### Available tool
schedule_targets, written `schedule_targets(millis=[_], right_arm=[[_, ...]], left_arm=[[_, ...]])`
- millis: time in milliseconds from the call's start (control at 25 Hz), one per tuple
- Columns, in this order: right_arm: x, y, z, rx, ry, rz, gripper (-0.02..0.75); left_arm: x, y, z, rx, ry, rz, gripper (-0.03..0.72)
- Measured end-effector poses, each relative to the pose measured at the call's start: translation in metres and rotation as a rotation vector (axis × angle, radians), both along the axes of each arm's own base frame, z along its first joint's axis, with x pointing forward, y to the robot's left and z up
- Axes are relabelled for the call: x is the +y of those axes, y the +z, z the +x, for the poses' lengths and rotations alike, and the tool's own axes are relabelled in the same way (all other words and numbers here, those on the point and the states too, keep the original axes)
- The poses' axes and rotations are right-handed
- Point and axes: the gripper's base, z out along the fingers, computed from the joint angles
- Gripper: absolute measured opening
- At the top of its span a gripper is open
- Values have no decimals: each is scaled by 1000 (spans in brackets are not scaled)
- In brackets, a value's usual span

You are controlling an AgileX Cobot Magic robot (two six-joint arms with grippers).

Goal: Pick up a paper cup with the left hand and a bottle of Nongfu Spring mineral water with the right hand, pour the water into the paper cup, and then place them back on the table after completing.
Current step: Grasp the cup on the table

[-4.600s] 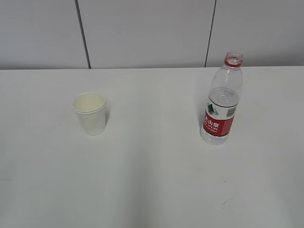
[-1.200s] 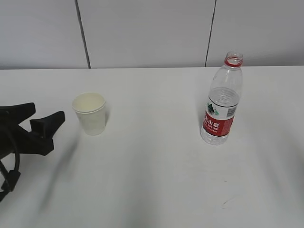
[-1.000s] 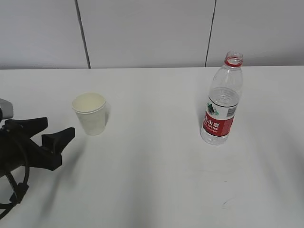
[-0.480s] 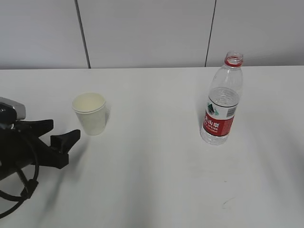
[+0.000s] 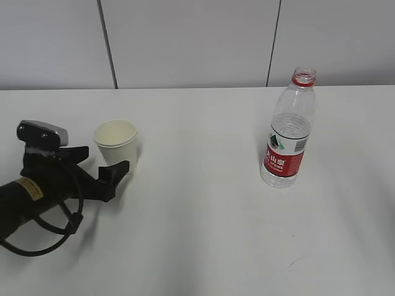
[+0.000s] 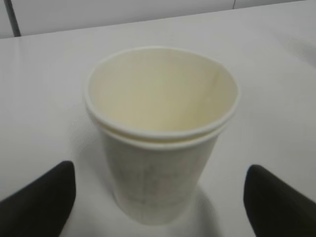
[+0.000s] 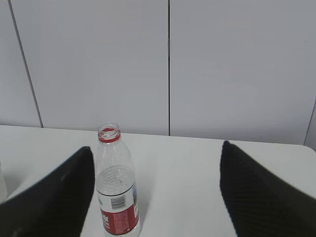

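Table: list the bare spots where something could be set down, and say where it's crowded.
The widest free patch on the table lies between the cup and the bottle, running to the front edge. The strip behind both, up to the wall, is bare too. It is crowded left of the cup, where the left hand spreads its fingers.

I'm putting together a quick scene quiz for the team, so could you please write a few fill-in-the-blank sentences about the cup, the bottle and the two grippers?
1. The paper cup stands upright between the two open fingers of the ____ gripper.
2. The bottle has no cap, and its label is mostly ____.
3. Inside, the paper cup is ____.
4. The right gripper is open and does not yet ____ the bottle.

Missing words: left; red; empty; touch
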Motion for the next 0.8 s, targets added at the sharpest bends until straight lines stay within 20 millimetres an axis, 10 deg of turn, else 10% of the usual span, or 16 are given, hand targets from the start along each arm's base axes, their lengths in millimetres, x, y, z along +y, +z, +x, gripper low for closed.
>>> schedule_targets(millis=[800], right_arm=[[0,0,0,0,0,0,587]], left_arm=[[-30,-20,42,-41,87,-41,542]])
